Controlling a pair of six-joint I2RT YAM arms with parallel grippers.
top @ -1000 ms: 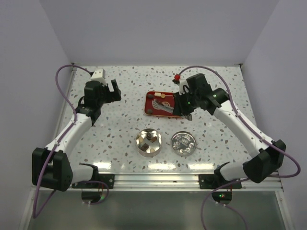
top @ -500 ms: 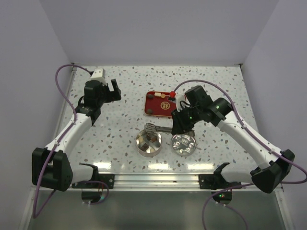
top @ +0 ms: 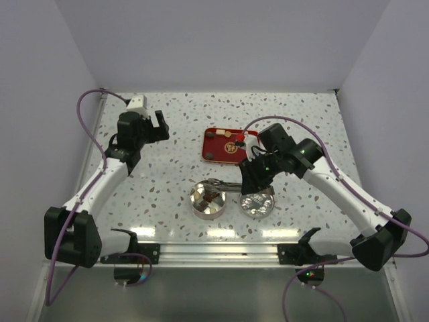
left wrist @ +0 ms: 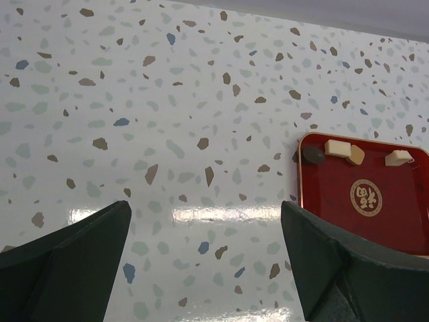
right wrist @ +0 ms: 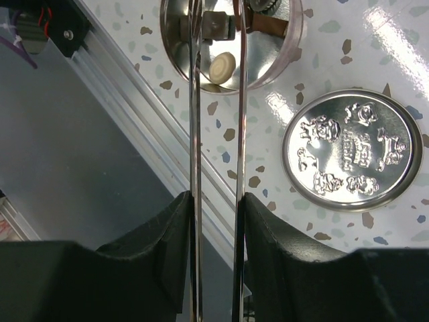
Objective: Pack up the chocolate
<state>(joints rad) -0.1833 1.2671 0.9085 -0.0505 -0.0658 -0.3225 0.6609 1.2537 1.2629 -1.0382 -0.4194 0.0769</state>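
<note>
Three cream chocolate pieces (left wrist: 336, 147) and a dark round chocolate (left wrist: 312, 155) lie along the far edge of the red rectangular tray (left wrist: 402, 228). We see another cream round piece (right wrist: 222, 66) inside the open shiny round tin (top: 206, 209), by the speckled table's (left wrist: 134, 100) near edge. The right gripper (right wrist: 214, 201) pinches thin metal tongs (right wrist: 195, 121); their tips are cut off from view. The left gripper (left wrist: 204, 215) gapes wide.

Right gripper (top: 251, 176) has left the red tray (top: 216, 149) and come back toward the arm bases, stopping beside the round tin (top: 206, 212). Tongs (top: 224, 181) in its grip now reach across the tin's rim (tips over the opening, per wrist view). The arm still covers part of the tray.
</note>
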